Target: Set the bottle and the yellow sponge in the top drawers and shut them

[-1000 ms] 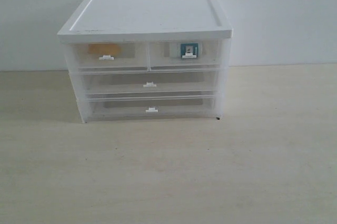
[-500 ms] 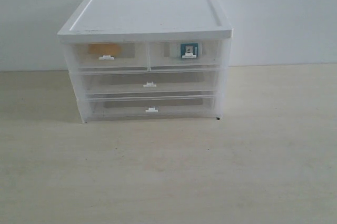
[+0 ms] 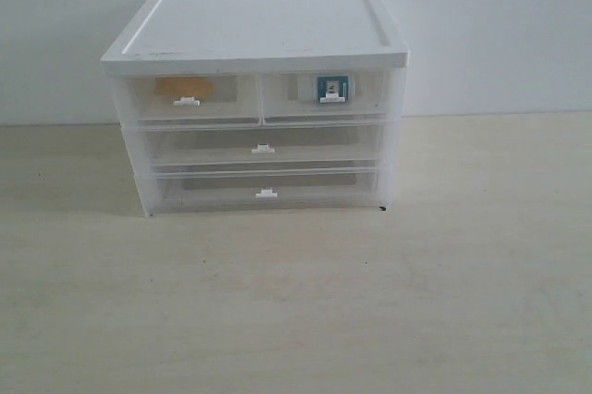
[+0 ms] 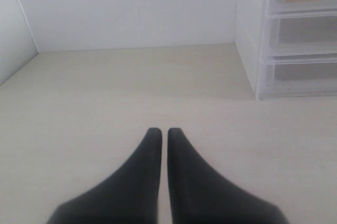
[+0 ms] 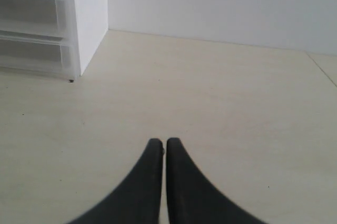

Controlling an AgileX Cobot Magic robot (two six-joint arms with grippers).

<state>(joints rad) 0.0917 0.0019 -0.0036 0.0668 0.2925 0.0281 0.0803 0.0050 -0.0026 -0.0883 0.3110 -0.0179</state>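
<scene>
Looks done. The yellow sponge (image 3: 183, 86) is inside the one of the top drawers (image 3: 236, 100) on the left gripper's side, and the bottle (image 3: 332, 89) is in the other. Both fronts are flush with the chest (image 3: 259, 29), so nothing needs holding.

Left gripper (image 4: 164, 132): pinched shut, empty, low and level over the table (image 3: 296, 301). The chest is ahead and inboard of it, well apart.

Right gripper (image 5: 160, 142): same, closed on nothing, chest ahead and inboard.

I read both as a clear standoff pose.

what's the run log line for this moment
yellow sponge: in drawer | bottle: in drawer | top drawers: both closed | left gripper: shut, empty | right gripper: shut, empty
</scene>
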